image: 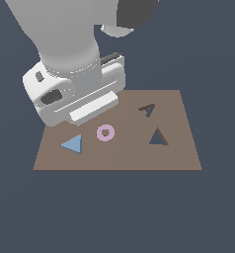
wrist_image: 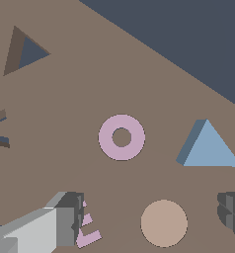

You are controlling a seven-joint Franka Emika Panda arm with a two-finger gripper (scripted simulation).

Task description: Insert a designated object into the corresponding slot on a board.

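Pincer (wrist_image: 149,217) spread over the disc (wrist_image: 164,223); descending here risks grasping it, not the triangle (wrist_image: 212,149).

Brown board (image: 183,153), light-blue triangle (image: 73,144), pink ring (image: 105,132), tan disc (wrist_image: 164,223), dark triangular slot (image: 158,138), white-grey gripper (wrist_image: 149,210)

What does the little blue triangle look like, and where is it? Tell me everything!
The blue triangle is a small, flat, light-blue piece with a darker blue side edge, smooth and plain like plastic. It lies flat on the brown board, near the exterior view's left end, beside the pink ring without touching it. Nothing holds it; only the board touches it.
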